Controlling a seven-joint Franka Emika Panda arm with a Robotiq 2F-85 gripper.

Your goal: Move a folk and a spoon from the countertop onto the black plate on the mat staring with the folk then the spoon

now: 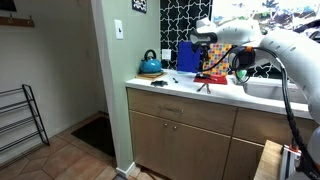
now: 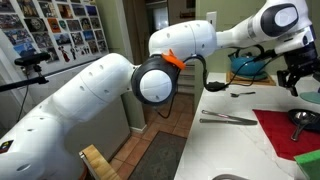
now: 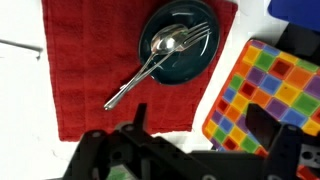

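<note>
So the fork (image 3: 197, 34) and the spoon (image 3: 163, 44) are both lying on the black plate (image 3: 190, 66). Their heads are on the dish, side by side and touching. The handles run together off the rim and hang out over the red mat (image 3: 80, 60).

In the wrist view the plate sits out in front of the gripper (image 3: 200, 125), beyond the fingertips and apart from them. The handle ends point back toward one finger but stay clear of it. The jaws are spread wide with nothing between them, so it isn't holding anything.

Outward from there, a bright checkered board stands just beside the mat, on the side of the other finger. Pale countertop (image 3: 20, 85) shows past the mat's far edge. In an exterior view the teal kettle (image 1: 150, 65) stands further along the counter, well away from the jaws.

My read is that fork then spoon both look done, so this is the tail end of the spoon step. What's left is backing off. I'd go straight up and away with the jaws kept wide. The checkered board is near enough to catch, and so are those overhanging handles, and a nudge could tip both pieces off the plate.
</note>
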